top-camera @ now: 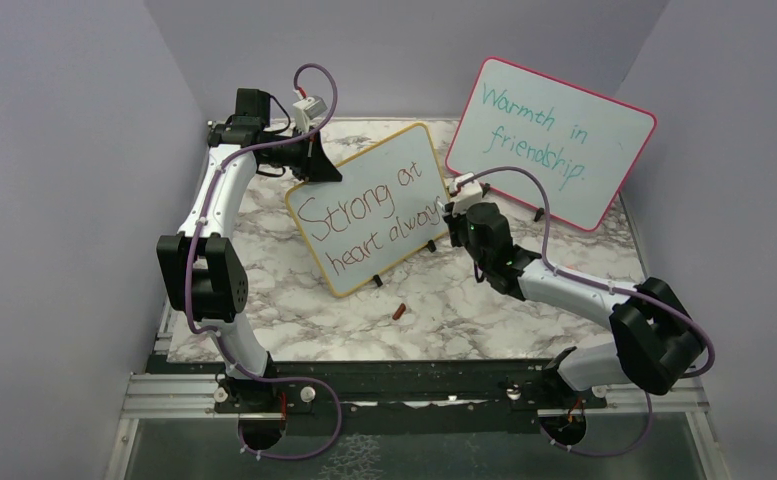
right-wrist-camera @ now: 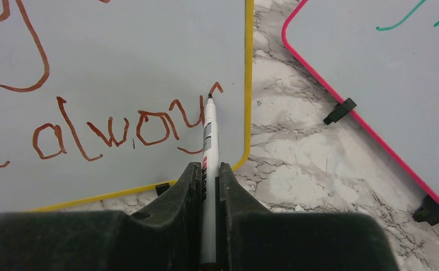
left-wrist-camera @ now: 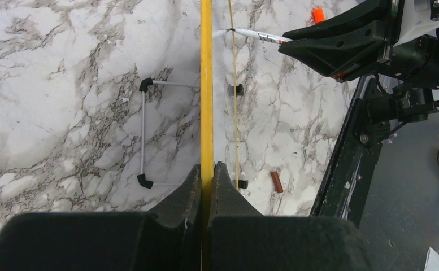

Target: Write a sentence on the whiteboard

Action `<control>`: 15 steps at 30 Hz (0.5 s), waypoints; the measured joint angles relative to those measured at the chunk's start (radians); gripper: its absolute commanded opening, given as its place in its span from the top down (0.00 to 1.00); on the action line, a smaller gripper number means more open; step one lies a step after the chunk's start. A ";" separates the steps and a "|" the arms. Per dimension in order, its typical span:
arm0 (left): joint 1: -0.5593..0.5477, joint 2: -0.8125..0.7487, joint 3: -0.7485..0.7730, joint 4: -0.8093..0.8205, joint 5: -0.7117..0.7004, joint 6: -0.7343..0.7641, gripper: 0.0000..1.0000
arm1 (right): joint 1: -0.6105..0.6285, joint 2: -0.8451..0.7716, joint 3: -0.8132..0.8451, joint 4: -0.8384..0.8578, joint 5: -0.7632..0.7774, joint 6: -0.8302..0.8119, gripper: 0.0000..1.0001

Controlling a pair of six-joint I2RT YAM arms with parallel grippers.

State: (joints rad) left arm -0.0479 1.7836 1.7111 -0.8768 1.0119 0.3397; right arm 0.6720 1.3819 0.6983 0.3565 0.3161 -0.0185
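1. Right wrist view: right gripper (right-wrist-camera: 208, 172) is clamped on the marker (right-wrist-camera: 209, 127). Its tip touches the whiteboard (right-wrist-camera: 121, 56) just past the "y" of "alway", w/ a small hook of the last letter begun.
2. Board stands tilted on its feet on the marble table (top-camera: 464, 300), left of centre. The sentence (top-camera: 364, 215) reads "Strong at heart alway", so I'd say nearly done, 1 letter left.
3. Bracing: left gripper (left-wrist-camera: 207, 172) is closed on the board's yellow frame, at the upper left corner as seen from above.
4. Doing this step well, imo:
   - Very little room btwn tip & yellow frame, so the "s" must be small & tight.
   - Light, even pressure so the board doesn't rock back, w/ the left arm holding firm thru the stroke.
   - Lift the tip clean off at the end, no smear.
5. Views compared:
   - Right wrist shows tip contact & the gap to the frame. Top external can't, as the gripper covers that spot.
   - Top external gives the whole sentence, the pink-framed board (top-camera: 554, 140) w/ teal writing behind on the right, & a small brown cap-like bit (top-camera: 398, 312) on the table in front.
   - Left wrist sees the board edge-on: no writing, but the grip on the frame, the wire stand (left-wrist-camera: 143, 135) behind, & the marker at the far end.
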 measured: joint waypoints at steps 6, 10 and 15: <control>0.000 0.000 0.000 0.000 0.000 0.000 1.00 | 0.000 -0.002 -0.005 -0.010 0.000 0.003 0.99; 0.000 0.000 0.000 0.000 0.000 0.000 1.00 | 0.000 -0.002 -0.010 -0.020 0.011 0.005 0.99; 0.000 0.000 0.000 0.000 0.000 0.000 1.00 | 0.000 -0.002 -0.010 -0.032 0.035 0.026 0.99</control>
State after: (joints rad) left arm -0.0479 1.7836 1.7111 -0.8768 1.0119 0.3393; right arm 0.6720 1.3804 0.6888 0.3241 0.3515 0.0074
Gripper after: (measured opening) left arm 0.027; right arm 0.158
